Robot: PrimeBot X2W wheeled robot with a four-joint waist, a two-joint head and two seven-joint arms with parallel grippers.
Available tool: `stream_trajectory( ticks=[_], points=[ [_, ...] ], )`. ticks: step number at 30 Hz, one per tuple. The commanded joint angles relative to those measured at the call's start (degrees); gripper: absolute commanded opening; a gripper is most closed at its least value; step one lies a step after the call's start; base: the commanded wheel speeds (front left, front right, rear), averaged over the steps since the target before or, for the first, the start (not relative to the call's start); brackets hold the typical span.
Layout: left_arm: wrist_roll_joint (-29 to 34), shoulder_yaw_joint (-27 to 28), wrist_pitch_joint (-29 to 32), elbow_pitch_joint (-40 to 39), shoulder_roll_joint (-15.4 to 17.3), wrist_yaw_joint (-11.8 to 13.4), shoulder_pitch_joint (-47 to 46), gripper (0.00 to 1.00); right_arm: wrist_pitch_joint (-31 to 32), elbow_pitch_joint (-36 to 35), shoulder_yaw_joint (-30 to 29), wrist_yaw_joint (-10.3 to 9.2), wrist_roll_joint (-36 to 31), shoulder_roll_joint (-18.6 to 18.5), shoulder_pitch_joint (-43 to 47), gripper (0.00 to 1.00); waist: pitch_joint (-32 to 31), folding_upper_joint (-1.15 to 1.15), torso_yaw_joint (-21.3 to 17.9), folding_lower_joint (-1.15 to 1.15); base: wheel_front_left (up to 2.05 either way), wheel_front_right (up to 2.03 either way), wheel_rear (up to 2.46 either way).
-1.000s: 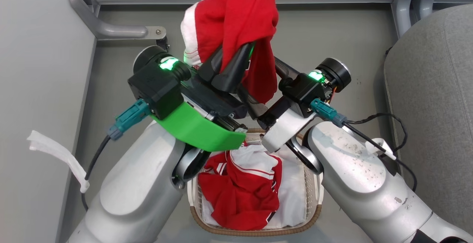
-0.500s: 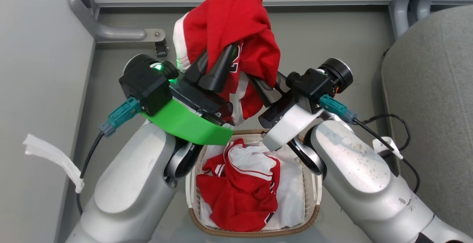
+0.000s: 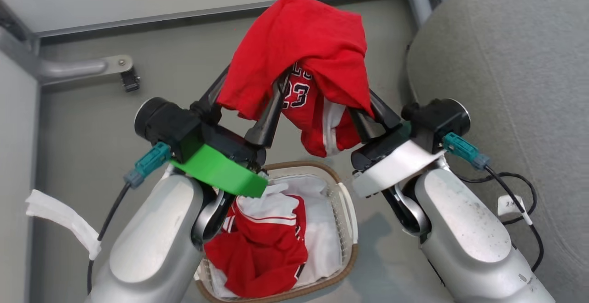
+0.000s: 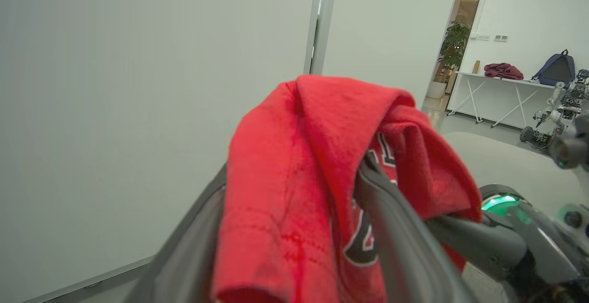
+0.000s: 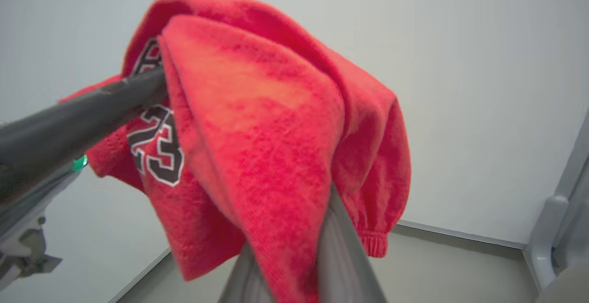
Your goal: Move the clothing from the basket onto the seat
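Observation:
A red piece of clothing (image 3: 299, 59) with a "23" on it hangs above the floor, draped over both grippers. My left gripper (image 3: 257, 75) stands open inside the folds, its two fingers (image 4: 400, 247) spread wide under the fabric. On the other side my right gripper (image 3: 356, 102) is shut on the clothing (image 5: 276, 132), with the tips buried in cloth. More red and white clothing (image 3: 262, 247) lies in the basket (image 3: 350, 257), low between my forearms. The grey seat (image 3: 506, 63) rises at the right, close beside my right arm.
A pale wall panel runs along the back, and a metal bracket (image 3: 83, 68) sits on the floor at the left. A black cable (image 3: 515, 183) loops between my right forearm and the seat. A white strip (image 3: 60, 220) hangs at the lower left.
The left gripper has opened, so the clothing now lies draped over its spread fingers. The right gripper has closed on the cloth. The head view has swung towards the seat.

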Motion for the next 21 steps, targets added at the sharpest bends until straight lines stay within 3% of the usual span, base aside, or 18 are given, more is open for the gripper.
stream_trajectory(
  ticks=[1, 11, 21],
  points=[
    [0.57, -0.22, -0.02, 0.05, 0.86, -0.13, 1.35, 1.00, -0.11, -0.59, -0.76, -0.06, 0.44, -0.10, 1.36, 0.00, 0.47, 0.00, -6.90, 0.00, 0.00, 0.00, 0.00],
    [1.99, -1.47, -0.02, -0.67, 1.87, -0.13, 6.01, 1.00, -0.11, -6.08, -10.59, -0.05, 3.34, -0.07, 7.64, 0.00, 0.73, 0.00, -19.35, 0.00, 0.00, 0.00, 0.00],
    [2.21, -4.03, -0.02, -2.80, 2.87, -0.13, 8.76, 1.00, -0.12, -11.41, -16.84, -0.05, 4.38, -0.05, 12.81, 0.00, 1.56, 0.00, -26.23, 0.00, 0.00, 0.00, 0.00]
  ],
)
